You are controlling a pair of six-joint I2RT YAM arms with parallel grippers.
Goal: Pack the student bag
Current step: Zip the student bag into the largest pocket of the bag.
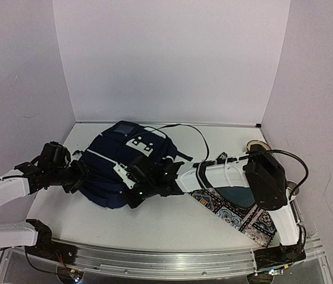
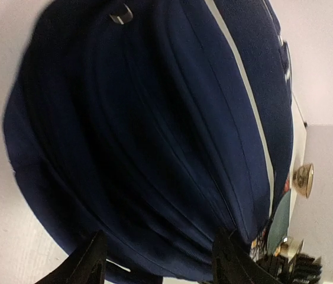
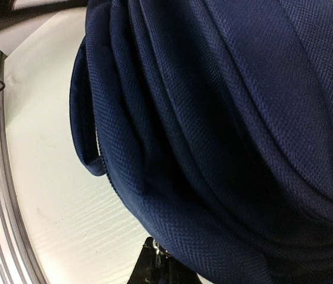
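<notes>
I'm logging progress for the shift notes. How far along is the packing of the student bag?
Looks done: the student bag lies bulging on the table. In hand: the right end effector is shut at its near seam, what it pinches unclear; the left end effector is open beside it. Left: the patterned mat lies outside; whether the bag is closed does not show.
</notes>
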